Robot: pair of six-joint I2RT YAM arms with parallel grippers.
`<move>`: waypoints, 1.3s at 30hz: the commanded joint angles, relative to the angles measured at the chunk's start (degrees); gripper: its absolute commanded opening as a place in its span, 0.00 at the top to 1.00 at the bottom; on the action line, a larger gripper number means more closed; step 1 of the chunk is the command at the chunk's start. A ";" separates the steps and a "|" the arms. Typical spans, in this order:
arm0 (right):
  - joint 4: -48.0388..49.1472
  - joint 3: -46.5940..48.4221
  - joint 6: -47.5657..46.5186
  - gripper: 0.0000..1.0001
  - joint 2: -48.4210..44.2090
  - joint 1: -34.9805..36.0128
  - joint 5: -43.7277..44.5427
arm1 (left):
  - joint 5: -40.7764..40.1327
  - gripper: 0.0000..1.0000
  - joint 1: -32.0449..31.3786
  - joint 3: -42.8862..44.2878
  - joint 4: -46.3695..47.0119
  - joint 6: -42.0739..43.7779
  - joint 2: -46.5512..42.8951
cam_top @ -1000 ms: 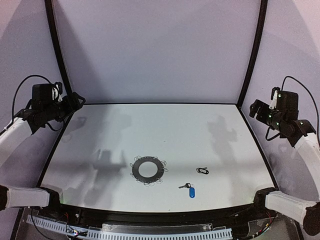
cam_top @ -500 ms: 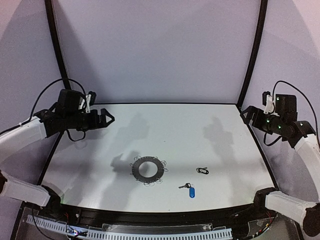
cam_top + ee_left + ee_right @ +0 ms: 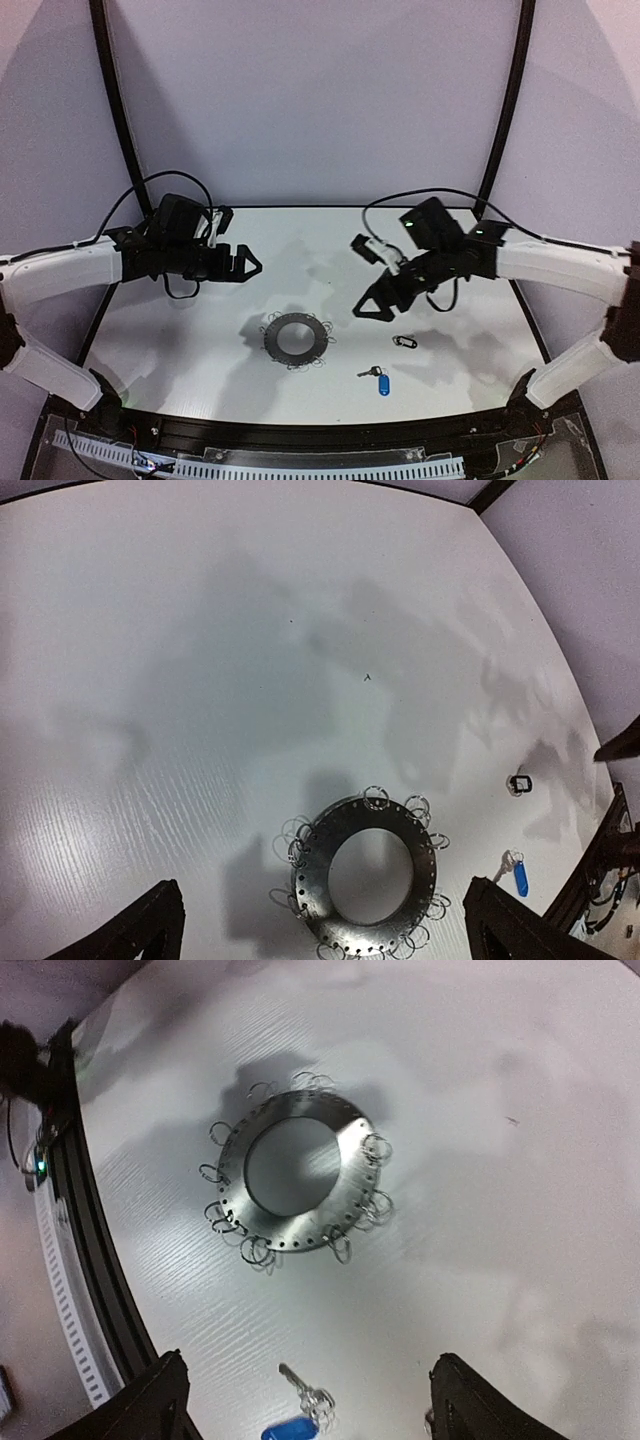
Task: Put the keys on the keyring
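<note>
I have both arms out over the table and neither is carrying anything. The left gripper has its jaws spread wide. The right gripper also shows a broad gap between its fingers in its own wrist view.

The keyring lies flat, just below and ahead of the left gripper, framed between its two fingers. From the right gripper it sits further forward. The key with the blue tag is almost directly beneath that gripper, near its palm. The dark key piece lies off toward its right-hand finger, apart from both the ring and the tagged key.

I judge this to be the approach. To do it well, I'd bring the left gripper straight down to pin the ring's flat rim and keep clear of the wire loops. I'd turn the right gripper so its fingers close across the key's thin metal rather than the slippery tag. I'd come down slowly, because a key lying flat tends to skate.

Nothing here is a bin or tray. The loops are the only holders, and as far as I can make out at this size, none carries a key.
</note>
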 commanded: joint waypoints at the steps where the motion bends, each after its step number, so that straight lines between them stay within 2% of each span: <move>1: -3.56 10.27 -11.38 0.25 14.50 5.30 -1.45 | -4.30 0.01 -0.16 -3.28 0.62 -1.06 -3.70; 6: -6.70 17.32 -16.39 0.35 26.58 7.20 -0.61 | -7.95 0.01 -0.12 -7.82 0.97 -2.68 -7.85; 14: -8.95 22.30 -19.22 0.49 36.27 7.25 0.96 | -10.82 0.01 -0.15 -11.19 0.19 -3.92 -11.30; 19: -9.23 22.97 -19.85 0.61 38.20 7.51 1.42 | -10.99 0.01 -0.16 -11.65 -0.43 -3.68 -11.93; 24: -8.37 22.54 -20.56 0.66 38.93 7.73 3.05 | -11.23 0.01 -0.14 -11.57 -0.82 -3.50 -12.20; 30: -7.26 22.68 -21.16 0.85 39.53 7.81 2.89 | -11.07 0.01 -0.16 -11.97 -0.74 -3.57 -12.52; 35: -7.24 22.64 -21.58 0.88 39.82 7.82 3.27 | -11.07 0.01 -0.16 -12.33 -0.92 -3.00 -13.52; 39: -5.51 21.75 -21.54 0.97 39.10 7.88 2.99 | -11.15 0.01 -0.09 -12.61 -1.04 -2.66 -14.44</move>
